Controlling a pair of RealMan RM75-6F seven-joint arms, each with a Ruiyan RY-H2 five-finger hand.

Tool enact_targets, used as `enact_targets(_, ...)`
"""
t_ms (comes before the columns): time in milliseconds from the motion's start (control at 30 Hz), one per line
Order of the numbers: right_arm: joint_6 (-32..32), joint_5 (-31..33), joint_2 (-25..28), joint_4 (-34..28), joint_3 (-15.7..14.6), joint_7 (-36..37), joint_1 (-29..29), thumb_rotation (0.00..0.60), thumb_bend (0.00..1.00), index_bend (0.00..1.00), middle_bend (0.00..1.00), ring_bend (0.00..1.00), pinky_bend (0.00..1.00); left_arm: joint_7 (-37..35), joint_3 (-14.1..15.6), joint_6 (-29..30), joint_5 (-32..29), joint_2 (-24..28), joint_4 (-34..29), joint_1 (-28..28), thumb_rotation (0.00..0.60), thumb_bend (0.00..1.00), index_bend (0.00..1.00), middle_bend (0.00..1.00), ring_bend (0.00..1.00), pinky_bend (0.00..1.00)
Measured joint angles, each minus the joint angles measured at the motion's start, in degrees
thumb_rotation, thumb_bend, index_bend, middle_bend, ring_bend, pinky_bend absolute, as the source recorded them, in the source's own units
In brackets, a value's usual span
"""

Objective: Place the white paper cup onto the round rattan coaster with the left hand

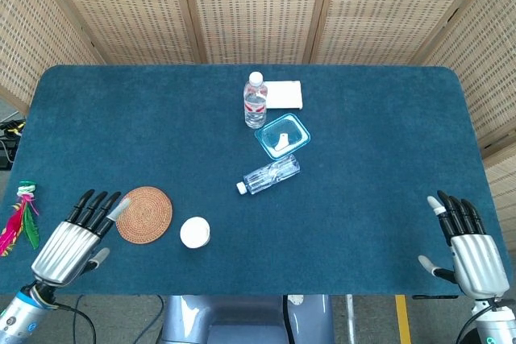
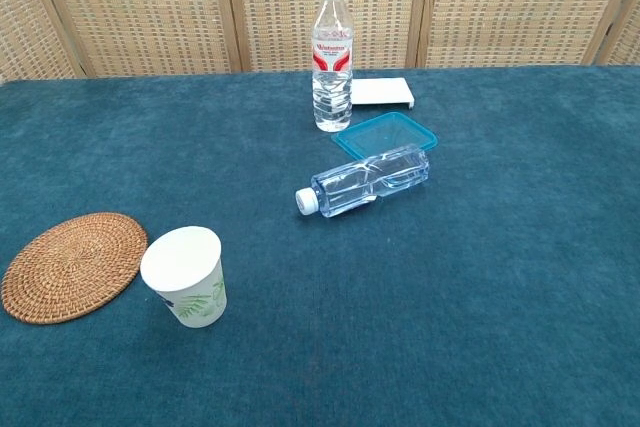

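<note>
The white paper cup (image 1: pixel 195 233) (image 2: pixel 184 275) stands upright near the table's front edge, just right of the round rattan coaster (image 1: pixel 144 214) (image 2: pixel 73 265) and apart from it. In the head view my left hand (image 1: pixel 74 238) hovers at the front left, fingers spread and holding nothing, its fingertips close to the coaster's left rim. My right hand (image 1: pixel 466 244) stays at the front right corner, fingers apart and holding nothing. The chest view shows neither hand.
A clear water bottle (image 1: pixel 271 174) (image 2: pixel 365 181) lies on its side mid-table. Behind it sit a blue-rimmed container (image 1: pixel 282 135) (image 2: pixel 386 133), an upright bottle (image 1: pixel 255 101) (image 2: pixel 331 55) and a white pad (image 1: pixel 284 95) (image 2: pixel 381 92). Wicker screens stand behind the blue table (image 1: pixel 379 142).
</note>
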Motion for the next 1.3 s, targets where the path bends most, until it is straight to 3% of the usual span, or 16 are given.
enact_targets(267, 0.00, 0.40, 0.08, 0.12, 0.17, 0.28, -0.04, 0.600, 0.12, 0.04, 0.00, 0.00, 0.00, -1.51, -0.48, -9.71, 2.35, 1.96, -1.08, -7.12, 0.600, 0.26, 0.00, 0.00, 0.00, 0.00)
enact_targets(433, 0.21, 0.47, 0.10, 0.17, 0.27, 0.21, -0.12, 0.600, 0.12, 0.04, 0.00, 0.00, 0.00, 0.10, -1.41, -16.74, 0.58, 1.29, -1.53, -10.95, 0.600, 0.12, 0.00, 0.00, 0.00, 0.00)
enact_targets(700, 0.31, 0.96, 0.20, 0.53, 0.53, 1.06, -0.17, 0.600, 0.12, 0.04, 0.00, 0.00, 0.00, 6.87, -4.29, -24.44, -7.37, -3.14, -1.14, -15.31, 0.600, 0.09, 0.00, 0.00, 0.00, 0.00)
enact_targets(1033, 0.29, 1.57, 0.38, 0.81, 0.74, 2.03, -0.23, 0.600, 0.12, 0.04, 0.00, 0.00, 0.00, 17.59, -7.10, -30.00, -18.23, -8.27, -1.05, -19.76, 0.600, 0.09, 0.00, 0.00, 0.00, 0.00)
enact_targets(1300, 0.16, 2.21, 0.66, 1.29, 1.01, 3.45, -0.22, 0.600, 0.12, 0.04, 0.00, 0.00, 0.00, 25.48, -7.71, -32.18, -26.07, -12.33, -1.20, -23.32, 0.600, 0.09, 0.00, 0.00, 0.00, 0.00)
